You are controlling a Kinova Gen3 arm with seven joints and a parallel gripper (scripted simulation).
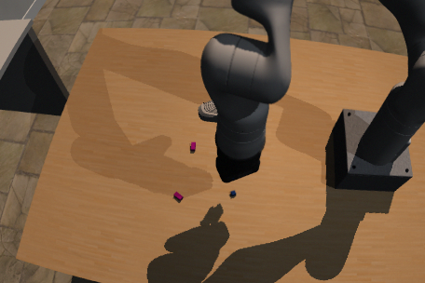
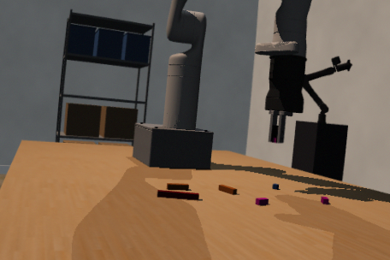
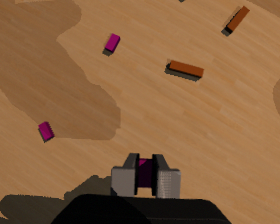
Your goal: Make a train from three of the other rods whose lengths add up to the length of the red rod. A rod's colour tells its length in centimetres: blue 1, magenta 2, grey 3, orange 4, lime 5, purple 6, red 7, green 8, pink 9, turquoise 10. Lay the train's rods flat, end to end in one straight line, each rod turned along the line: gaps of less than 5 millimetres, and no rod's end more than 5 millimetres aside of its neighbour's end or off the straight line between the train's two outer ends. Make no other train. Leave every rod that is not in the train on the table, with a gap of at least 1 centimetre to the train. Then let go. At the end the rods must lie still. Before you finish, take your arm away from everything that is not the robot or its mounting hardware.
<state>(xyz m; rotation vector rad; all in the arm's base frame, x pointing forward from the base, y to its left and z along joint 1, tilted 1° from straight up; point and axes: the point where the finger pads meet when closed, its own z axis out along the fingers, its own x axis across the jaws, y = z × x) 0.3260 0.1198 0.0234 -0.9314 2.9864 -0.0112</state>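
Note:
My gripper (image 2: 278, 132) hangs high above the table and is shut on a magenta rod (image 3: 144, 171), whose tip shows between the fingers. On the table lie the red rod (image 2: 178, 194), an orange rod (image 2: 178, 186) just behind it, and a second orange rod (image 2: 227, 189) to its right. Further right lie a blue rod (image 2: 275, 186) and two more magenta rods (image 2: 262, 201) (image 2: 325, 200). In the top view the arm hides the gripper, the red rod and the orange rods.
The arm's base block (image 1: 368, 151) stands at the table's right side. A shelf (image 2: 104, 79) and a black stand with a camera arm (image 2: 320, 149) are behind the table. A grey side table (image 1: 14, 44) is off the left edge.

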